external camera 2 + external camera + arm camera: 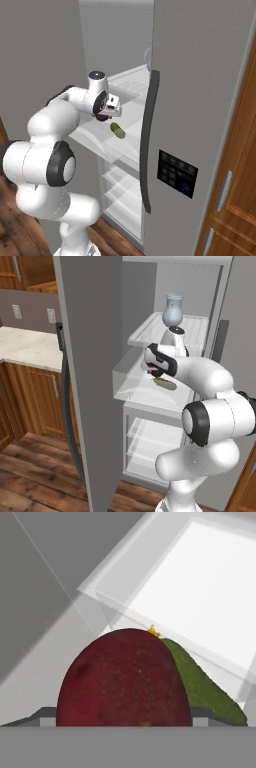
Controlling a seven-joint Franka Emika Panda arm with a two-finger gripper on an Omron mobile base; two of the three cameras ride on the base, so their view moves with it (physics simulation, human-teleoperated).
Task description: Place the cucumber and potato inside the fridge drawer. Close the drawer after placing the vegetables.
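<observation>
The white arm reaches forward from its base into the open grey fridge, elbow bent, wrist turned down so the gripper (103,116) hangs over the pulled-out fridge drawer (131,387). The potato (124,679) sits right at the hand, between the tips — a dark red lump that swells up across the lower half of the hand view. The jaws stand wide around it, though whether they press on it I cannot tell. The cucumber (165,384) lies inside the drawer, just beside the potato and a little past it — its yellow tip pokes up behind the potato's crown. A glass vase (172,311) stands on the white shelf above.
</observation>
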